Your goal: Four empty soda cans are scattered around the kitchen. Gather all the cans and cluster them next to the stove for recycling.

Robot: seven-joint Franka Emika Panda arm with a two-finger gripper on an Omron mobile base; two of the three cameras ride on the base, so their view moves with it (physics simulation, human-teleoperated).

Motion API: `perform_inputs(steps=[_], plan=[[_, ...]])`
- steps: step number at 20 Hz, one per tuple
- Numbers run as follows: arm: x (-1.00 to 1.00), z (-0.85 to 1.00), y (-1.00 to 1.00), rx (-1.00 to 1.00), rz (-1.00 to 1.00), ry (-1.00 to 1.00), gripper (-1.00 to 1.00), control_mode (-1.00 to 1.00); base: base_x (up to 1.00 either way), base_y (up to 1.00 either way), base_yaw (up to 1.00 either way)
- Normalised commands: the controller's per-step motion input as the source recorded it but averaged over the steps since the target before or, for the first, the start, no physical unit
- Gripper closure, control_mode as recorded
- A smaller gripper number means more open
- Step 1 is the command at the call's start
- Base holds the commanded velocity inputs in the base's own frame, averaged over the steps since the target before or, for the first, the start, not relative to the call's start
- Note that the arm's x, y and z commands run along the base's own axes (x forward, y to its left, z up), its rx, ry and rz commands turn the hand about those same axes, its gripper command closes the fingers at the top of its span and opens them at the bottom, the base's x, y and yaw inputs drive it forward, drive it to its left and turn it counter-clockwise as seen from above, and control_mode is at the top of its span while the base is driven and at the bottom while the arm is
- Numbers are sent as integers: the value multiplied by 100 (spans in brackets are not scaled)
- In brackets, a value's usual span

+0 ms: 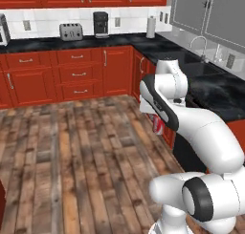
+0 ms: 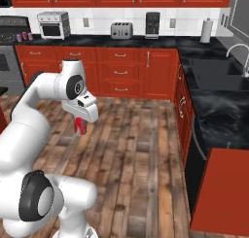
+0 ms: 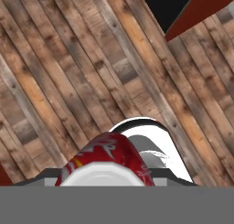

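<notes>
Your end effector (image 2: 80, 127) is clamped on a red soda can (image 1: 157, 125), held above the wood floor (image 1: 72, 152), well apart from the stove (image 2: 9, 52).

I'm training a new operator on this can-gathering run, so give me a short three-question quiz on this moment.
1. True or false: the gripper holds a red soda can above the wood floor.
2. Multiple choice: where do the other small cans stand in the right base view? A) in the sink B) on the counter between the stove and the toaster oven C) on the floor
3. Fill in: the held can hangs below the hand, over the ____.

Key: 1 true. 2 B: they stand beside the stove, left of the toaster oven. 3 floor.
</notes>
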Motion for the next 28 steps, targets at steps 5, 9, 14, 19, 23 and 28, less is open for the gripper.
perform_inputs(steps=[5,9,14,19,23,28], plan=[[0,0,0,0,0,0,100,100,65,0,1],[0,0,0,0,0,0,100,100,70,0,0],[0,0,0,0,0,0,100,100,75,0,1],[0,0,0,0,0,0,100,100,75,0,3],[0,0,0,0,0,0,100,100,75,0,3],[0,0,0,0,0,0,100,100,63,10,2]])
